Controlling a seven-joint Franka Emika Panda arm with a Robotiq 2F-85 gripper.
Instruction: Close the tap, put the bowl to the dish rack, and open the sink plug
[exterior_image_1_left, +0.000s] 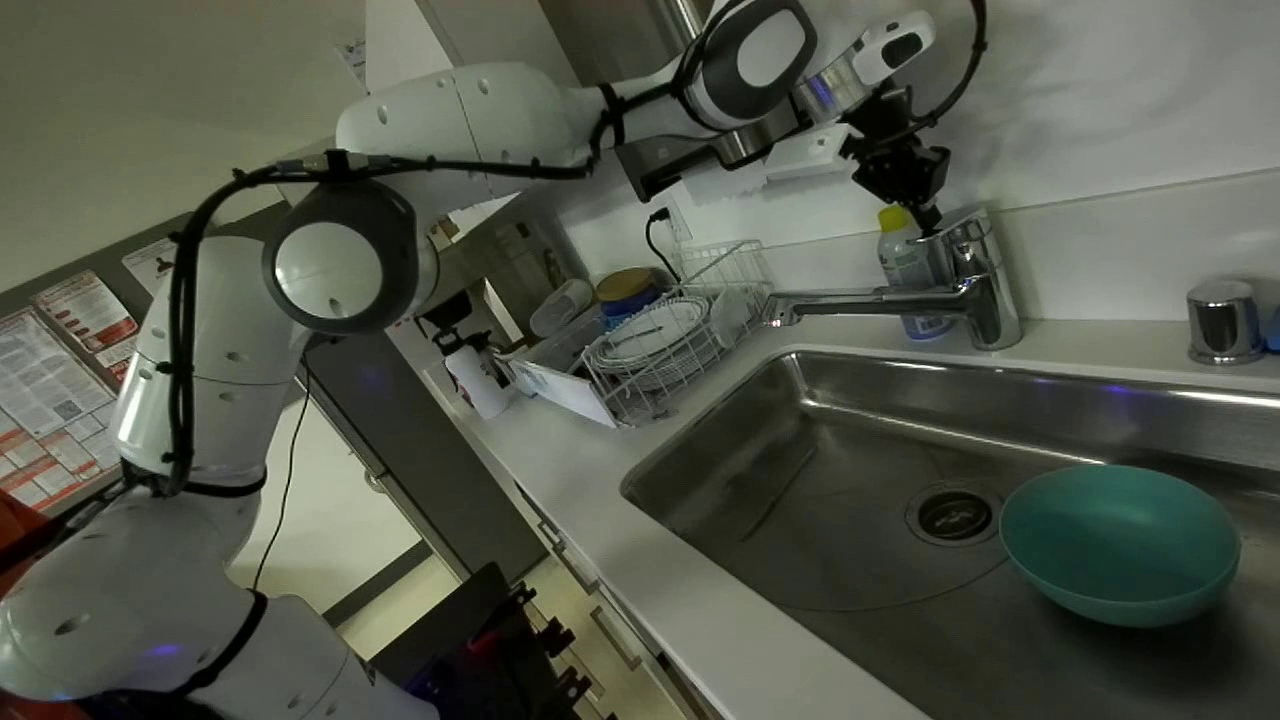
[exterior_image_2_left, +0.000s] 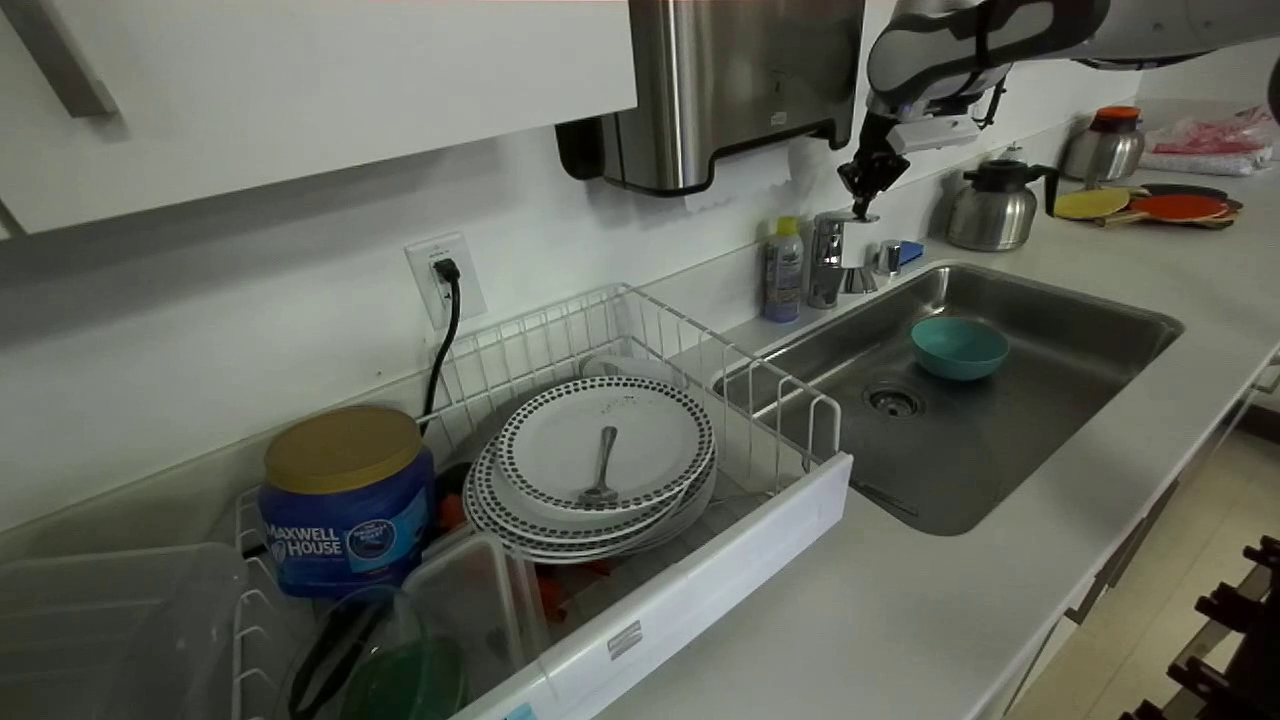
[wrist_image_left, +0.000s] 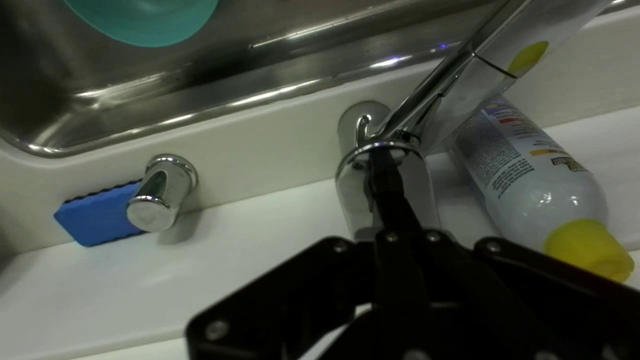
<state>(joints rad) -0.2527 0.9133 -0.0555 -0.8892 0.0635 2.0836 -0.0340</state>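
- Wrist view: end effector (wrist_image_left: 384, 165) is pressed together, nothing pinched, tips at the top of the chrome single-lever tap (wrist_image_left: 460, 95). Contact looks likely; can't confirm.
- Step in hand, my read: closing the tap, first of three. No water stream that I can make out.
- Next move: probably push the lever down, slow and square. Polished metal could let me skid off.
- Tap: mirror-bright, blocky upright body, long flat spout, standing on the surface (exterior_image_1_left: 1100, 342) behind the sink (exterior_image_1_left: 850, 560).
- Pending: teal bowl (exterior_image_1_left: 1120, 545), plain and smooth, upright in the sink beside the dark round sink plug (exterior_image_1_left: 955, 515); wire dish rack (exterior_image_2_left: 720, 575) holds a plate stack (exterior_image_2_left: 655, 450), so placement will be tight.
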